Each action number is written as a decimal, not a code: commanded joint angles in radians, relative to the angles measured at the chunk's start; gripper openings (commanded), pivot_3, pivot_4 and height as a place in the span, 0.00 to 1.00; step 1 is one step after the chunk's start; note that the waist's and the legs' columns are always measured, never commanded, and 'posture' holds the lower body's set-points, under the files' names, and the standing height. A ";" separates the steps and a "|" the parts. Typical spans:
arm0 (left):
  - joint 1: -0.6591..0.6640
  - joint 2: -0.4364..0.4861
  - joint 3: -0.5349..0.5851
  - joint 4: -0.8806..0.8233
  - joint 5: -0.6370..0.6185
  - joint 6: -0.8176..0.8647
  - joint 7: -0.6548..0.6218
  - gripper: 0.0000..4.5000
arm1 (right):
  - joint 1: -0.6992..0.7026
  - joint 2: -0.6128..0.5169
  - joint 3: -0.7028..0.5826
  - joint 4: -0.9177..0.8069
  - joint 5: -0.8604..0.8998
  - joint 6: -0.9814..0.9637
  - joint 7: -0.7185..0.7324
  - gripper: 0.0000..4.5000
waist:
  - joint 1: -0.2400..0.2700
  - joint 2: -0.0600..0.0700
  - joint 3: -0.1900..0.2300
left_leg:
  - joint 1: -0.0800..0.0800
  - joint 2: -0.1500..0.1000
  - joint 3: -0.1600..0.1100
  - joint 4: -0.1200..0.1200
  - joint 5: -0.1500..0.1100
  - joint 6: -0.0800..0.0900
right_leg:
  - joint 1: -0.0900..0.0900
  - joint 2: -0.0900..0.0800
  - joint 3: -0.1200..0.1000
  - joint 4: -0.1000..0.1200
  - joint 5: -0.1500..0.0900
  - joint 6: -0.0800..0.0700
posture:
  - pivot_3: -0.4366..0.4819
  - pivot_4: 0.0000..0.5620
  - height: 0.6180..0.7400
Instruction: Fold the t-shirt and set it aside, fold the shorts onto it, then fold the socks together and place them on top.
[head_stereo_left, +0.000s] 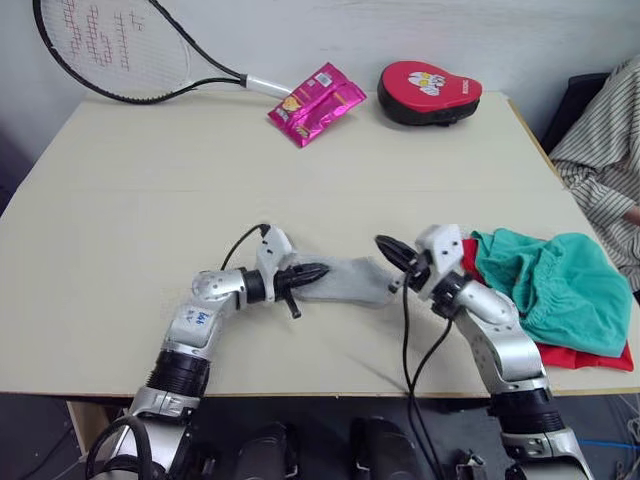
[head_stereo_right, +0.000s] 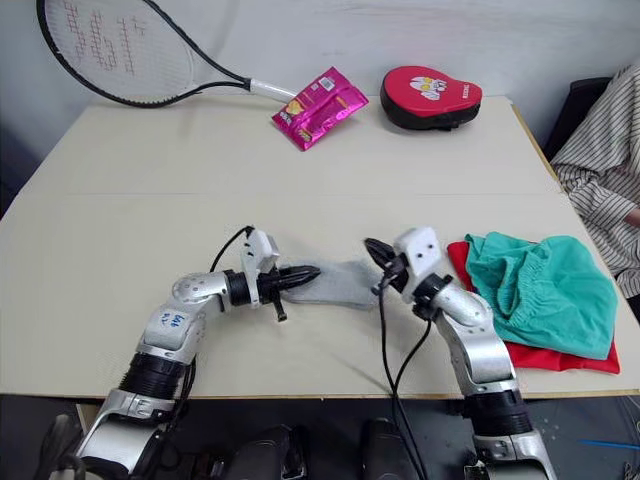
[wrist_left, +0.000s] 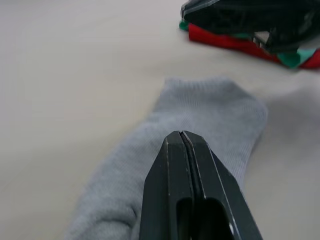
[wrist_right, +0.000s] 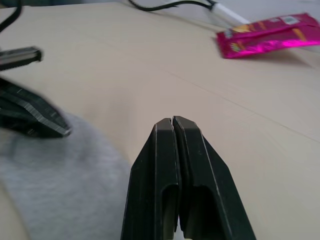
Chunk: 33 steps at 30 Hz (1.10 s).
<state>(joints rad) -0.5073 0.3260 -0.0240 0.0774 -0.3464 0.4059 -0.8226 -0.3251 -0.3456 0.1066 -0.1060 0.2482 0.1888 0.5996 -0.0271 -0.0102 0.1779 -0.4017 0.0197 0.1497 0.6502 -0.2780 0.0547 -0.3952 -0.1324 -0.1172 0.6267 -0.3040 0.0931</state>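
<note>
Two grippers, left (head_stereo_right: 308, 272) and right (head_stereo_right: 375, 250), fingers pressed together, flanking grey socks (head_stereo_right: 340, 283); racket (head_stereo_right: 110, 50), snack packet (head_stereo_right: 318, 106), mitt (head_stereo_right: 430, 94) beyond.

The desk (head_stereo_left: 150, 200) is pale beige. The socks (head_stereo_left: 350, 280) are plain light grey. The shorts (head_stereo_left: 560, 285) are teal-green, over the bright red t-shirt (head_stereo_left: 590, 355). The mitt (head_stereo_left: 430, 90) is red and black with a white design. The packet (head_stereo_left: 315, 102) is magenta with yellow marks. The racket (head_stereo_left: 110, 45) has a black frame, white strings with red lettering and a white handle. A person's sleeve (head_stereo_left: 605, 140) is striped white and grey. Both grippers' fingers (wrist_left: 187, 200) are black.
</note>
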 joint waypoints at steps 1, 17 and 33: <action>-0.076 0.067 0.126 -0.076 -0.150 0.215 0.026 0.00 | 0.021 -0.013 0.061 0.025 -0.064 -0.028 0.029 0.01 | 0.003 0.000 0.000 | -0.002 0.000 -0.002 0.002 0.000 0.000 | 0.000 0.000 -0.002 0.000 0.000 0.000 | 0.48 0.27 1.00; -0.194 0.182 -0.001 0.134 -0.179 0.914 0.074 0.75 | 0.003 -0.031 0.088 0.226 -0.138 -0.117 0.093 0.00 | 0.003 -0.002 0.000 | 0.000 -0.002 -0.004 0.002 0.001 -0.001 | 0.002 0.000 -0.002 0.001 -0.001 0.001 | 0.48 0.27 1.00; -0.210 0.057 0.025 0.081 -0.171 0.910 0.181 0.49 | 0.021 -0.030 0.106 0.210 -0.147 -0.101 0.113 0.00 | 0.013 -0.003 -0.001 | 0.001 -0.003 -0.003 0.002 0.001 -0.002 | 0.003 -0.001 0.000 0.000 -0.001 0.001 | 0.48 0.27 1.00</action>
<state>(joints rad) -0.7317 0.3798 0.0125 0.1963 -0.5102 1.3082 -0.6437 -0.3290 -0.3767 0.1923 0.1051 0.1141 0.0726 0.6976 -0.0141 -0.0132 0.1766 -0.4003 0.0170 0.1465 0.6515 -0.2772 0.0527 -0.3928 -0.1331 -0.1176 0.6268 -0.3045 0.0944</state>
